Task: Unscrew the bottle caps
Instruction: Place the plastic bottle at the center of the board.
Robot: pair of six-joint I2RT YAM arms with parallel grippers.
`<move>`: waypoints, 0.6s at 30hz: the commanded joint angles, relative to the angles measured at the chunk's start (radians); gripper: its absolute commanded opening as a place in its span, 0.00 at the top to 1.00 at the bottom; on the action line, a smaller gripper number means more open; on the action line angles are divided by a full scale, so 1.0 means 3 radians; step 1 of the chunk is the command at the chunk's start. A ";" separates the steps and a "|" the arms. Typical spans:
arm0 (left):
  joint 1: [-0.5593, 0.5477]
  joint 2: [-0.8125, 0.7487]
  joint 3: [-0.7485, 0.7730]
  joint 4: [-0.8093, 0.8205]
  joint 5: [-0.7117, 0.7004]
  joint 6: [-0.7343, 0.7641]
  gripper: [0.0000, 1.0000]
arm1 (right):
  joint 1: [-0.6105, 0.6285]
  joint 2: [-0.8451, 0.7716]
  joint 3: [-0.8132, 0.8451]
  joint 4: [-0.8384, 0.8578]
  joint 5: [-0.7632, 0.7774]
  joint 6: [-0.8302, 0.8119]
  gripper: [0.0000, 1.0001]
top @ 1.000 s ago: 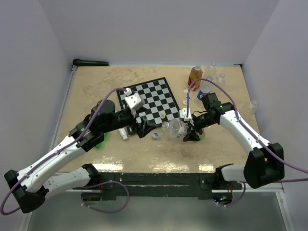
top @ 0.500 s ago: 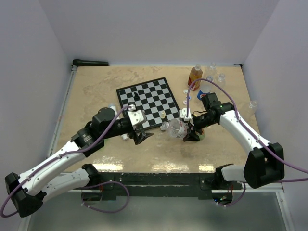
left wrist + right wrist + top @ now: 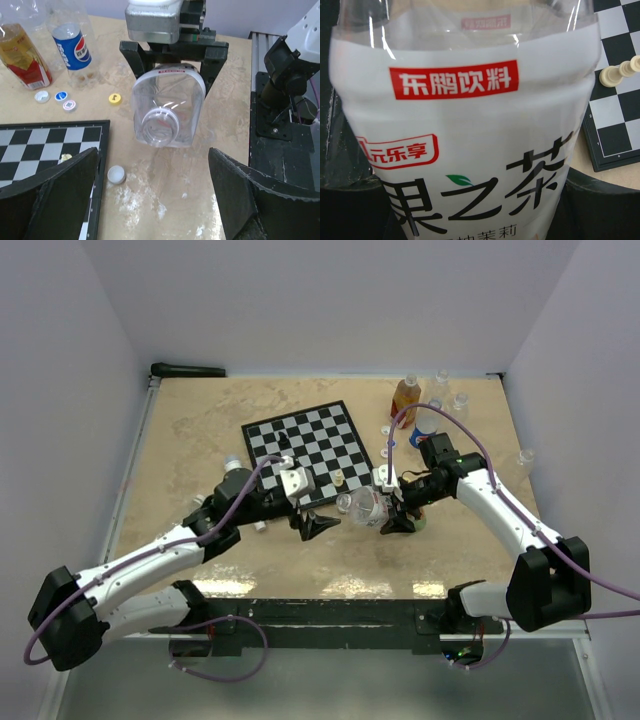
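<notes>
Looking down the left wrist camera, I see the bottle (image 3: pixel 169 107) held on its side with its open neck pointing straight at me and no cap on it. The right gripper (image 3: pixel 172 80) pinches it across the body, one dark finger on either side. On the right wrist camera the bottle's white label, printed in red and black, fills nearly the whole view, and those fingers show at the lower left and lower right. One pale chess piece stands on the board (image 3: pixel 615 115) at that view's right edge.

From above, the bottle sits just off the board's near right corner. It is held up clear of the table (image 3: pixel 200 420). My left gripper (image 3: pixel 318 524) is well above the table, just beside the bottle's mouth but apart from it. Its fingers (image 3: pixel 55 195) are spread wide and carry nothing.

A white cap (image 3: pixel 116 174) lies on the table just beside the board's edge, in front of the bottle's mouth. Further back, a yellow cap (image 3: pixel 115 99) and three caps (image 3: pixel 61 96) lie near the Pepsi bottle (image 3: pixel 70 42) and the orange-labelled bottle (image 3: pixel 22 57).
</notes>
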 commanded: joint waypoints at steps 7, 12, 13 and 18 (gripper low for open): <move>0.0006 0.0370 -0.0067 0.1251 0.0412 -0.0488 0.14 | 0.0016 -0.0020 0.0005 -0.0075 -0.0072 -0.0067 0.82; 0.0006 0.0477 -0.0026 0.1226 0.0561 -0.0514 0.27 | 0.0026 -0.0009 0.0005 -0.0075 -0.0072 -0.0067 0.82; 0.0001 0.0498 -0.0021 0.1215 0.0576 -0.0509 0.30 | 0.0021 -0.0014 0.0005 -0.0075 -0.0077 -0.0072 0.81; 0.0006 0.0569 0.0015 0.1149 0.0587 -0.0468 0.35 | 0.0021 -0.0009 0.0005 -0.0080 -0.0083 -0.0072 0.82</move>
